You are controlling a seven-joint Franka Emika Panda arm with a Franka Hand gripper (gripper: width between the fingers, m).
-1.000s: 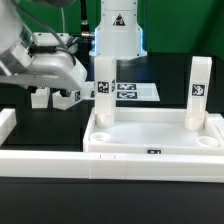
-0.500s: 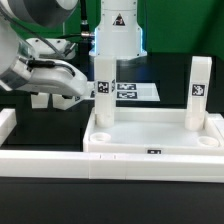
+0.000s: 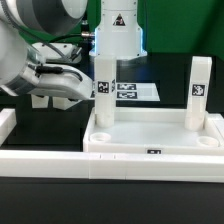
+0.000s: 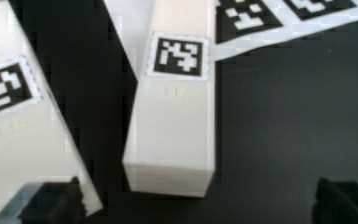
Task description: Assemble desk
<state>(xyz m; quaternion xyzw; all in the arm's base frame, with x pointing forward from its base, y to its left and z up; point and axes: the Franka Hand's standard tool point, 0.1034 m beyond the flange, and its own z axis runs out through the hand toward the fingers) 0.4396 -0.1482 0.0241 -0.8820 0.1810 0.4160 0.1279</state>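
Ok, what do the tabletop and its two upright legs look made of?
Tabletop: likely plastic, matte white, judging by its uniform colour and soft moulded rim. Upright legs: seemingly the same matte white plastic; their black-and-white tags look like printed stickers.

This is a robotics lab. A robot arm [image 3: 45,25] stands by the tagged marker board [image 3: 138,91] and white border rails [image 3: 40,162].
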